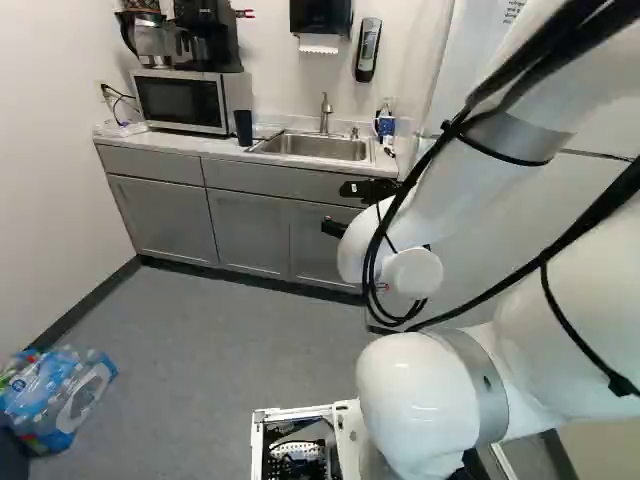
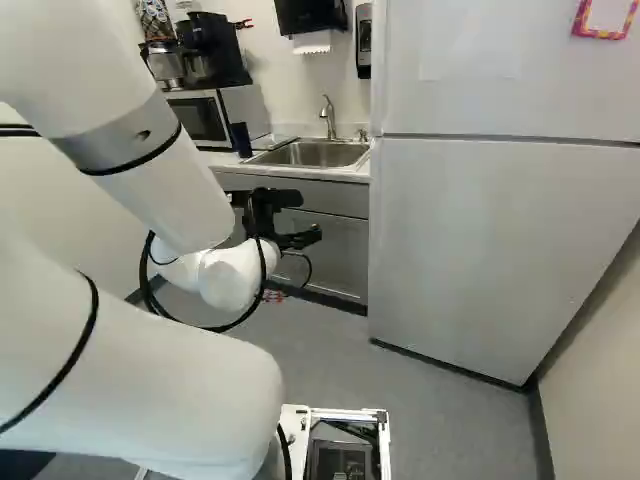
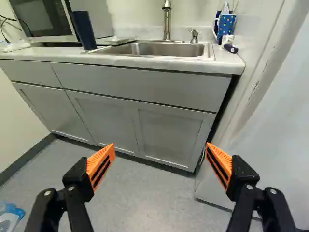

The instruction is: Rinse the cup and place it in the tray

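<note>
Presently, the dark cup (image 3: 83,30) stands on the bench (image 3: 223,62) at eleven o'clock from the end effector (image 3: 160,146), whose fingers are apart, empty; raised, level approach advised. Microwave (image 3: 41,19) crowds the cup; bench edge needs clearance; sink (image 3: 164,49) opens at twelve; refrigerator (image 2: 470,230) restricts two.

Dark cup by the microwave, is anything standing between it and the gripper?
Nothing visible stands between the open gripper and the dark cup. The gripper points at the cabinets below the counter, so it would probably have to clear the counter's front edge.
</note>
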### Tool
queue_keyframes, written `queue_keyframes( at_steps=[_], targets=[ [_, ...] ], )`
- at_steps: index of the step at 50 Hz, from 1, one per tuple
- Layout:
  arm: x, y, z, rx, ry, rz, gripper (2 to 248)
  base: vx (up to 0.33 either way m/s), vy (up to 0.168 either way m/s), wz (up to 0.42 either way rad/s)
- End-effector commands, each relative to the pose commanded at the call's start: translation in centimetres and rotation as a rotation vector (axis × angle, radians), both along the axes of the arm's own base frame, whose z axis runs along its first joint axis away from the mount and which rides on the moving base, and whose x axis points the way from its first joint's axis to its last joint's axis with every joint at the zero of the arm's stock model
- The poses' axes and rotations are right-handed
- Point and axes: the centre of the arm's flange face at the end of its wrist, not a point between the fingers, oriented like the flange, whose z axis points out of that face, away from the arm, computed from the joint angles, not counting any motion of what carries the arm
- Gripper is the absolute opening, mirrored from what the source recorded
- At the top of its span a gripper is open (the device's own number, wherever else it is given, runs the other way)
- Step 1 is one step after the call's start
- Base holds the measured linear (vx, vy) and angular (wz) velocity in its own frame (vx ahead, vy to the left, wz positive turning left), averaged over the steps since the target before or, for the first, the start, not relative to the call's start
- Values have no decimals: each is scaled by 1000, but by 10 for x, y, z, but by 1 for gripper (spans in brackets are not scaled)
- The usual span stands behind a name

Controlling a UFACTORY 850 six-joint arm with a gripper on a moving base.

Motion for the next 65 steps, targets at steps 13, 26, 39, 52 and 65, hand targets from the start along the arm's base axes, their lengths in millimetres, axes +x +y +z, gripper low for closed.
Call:
queue_keyframes(
  at_steps=[13,26,39,52,65],
  targets=[
    [8,0,11,0,-30,0,247,0,0,0],
    [17,0,23,0,-63,0,247,0,0,0],
    [28,-1,36,0,-96,-5,247,0,0,0],
    [40,-3,50,-1,-127,-10,247,0,0,0],
    [52,-4,63,-1,-158,-11,247,0,0,0]
  ],
)
